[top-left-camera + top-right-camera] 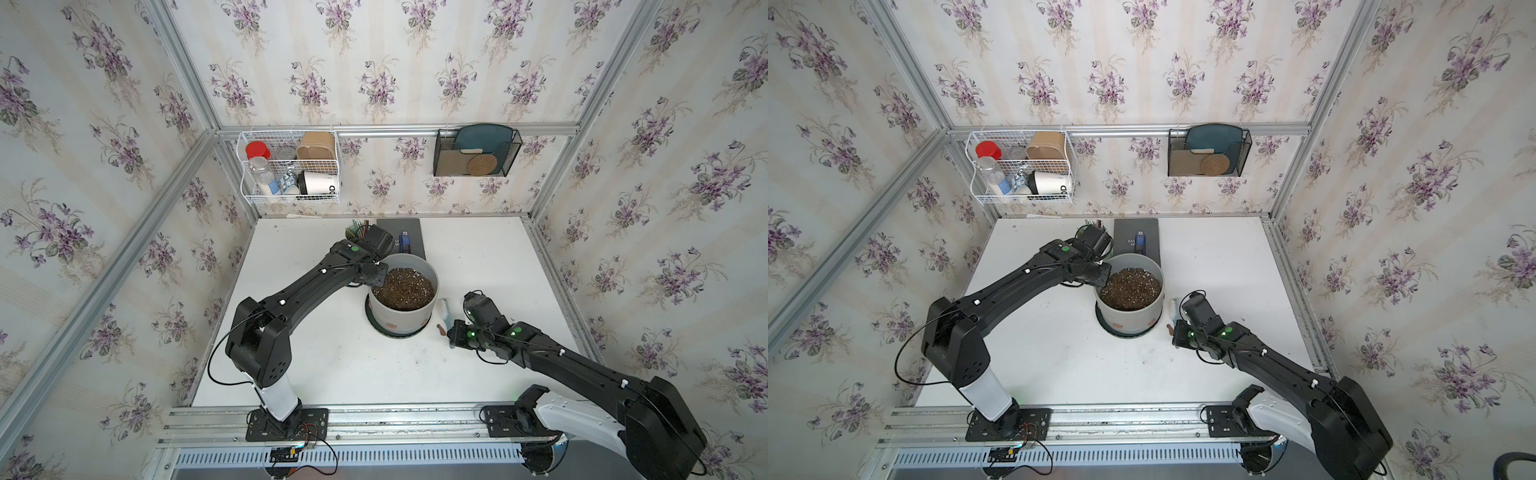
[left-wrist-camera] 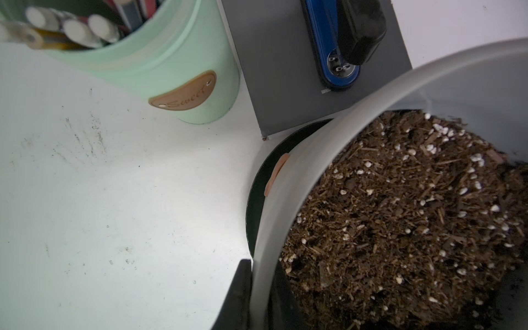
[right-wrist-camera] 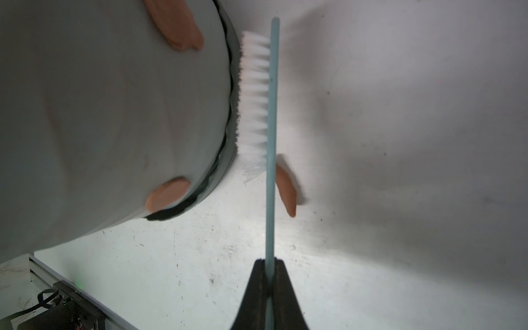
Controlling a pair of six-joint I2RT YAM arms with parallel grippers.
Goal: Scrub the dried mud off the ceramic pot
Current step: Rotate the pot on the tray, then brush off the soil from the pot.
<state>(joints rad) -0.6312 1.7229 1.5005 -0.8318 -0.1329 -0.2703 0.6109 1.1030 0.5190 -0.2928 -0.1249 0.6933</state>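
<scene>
The ceramic pot (image 1: 399, 318) (image 1: 1129, 318) is light grey, full of dark soil, and stands on a black saucer mid-table. My left gripper (image 2: 257, 270) (image 1: 375, 277) is shut on its rim (image 2: 314, 160), one finger outside the wall and one inside. Dried mud shows as reddish-brown patches on the pot wall (image 3: 177, 28) (image 3: 167, 193) (image 2: 275, 174). One flake (image 3: 285, 188) (image 1: 440, 329) lies on the table. My right gripper (image 3: 271, 261) (image 1: 451, 334) is shut on the handle of a teal brush (image 3: 271, 200) (image 1: 442, 309). Its white bristles (image 3: 254, 100) are just short of the pot's wall.
A mint-green pencil cup (image 2: 171, 57) (image 1: 357, 228) and a blue stapler (image 2: 337, 57) on a grey book (image 2: 285, 85) stand just behind the pot. A wire basket (image 1: 291, 166) and a black mesh holder (image 1: 476, 151) hang on the back wall. The white table (image 1: 332, 353) extends forward.
</scene>
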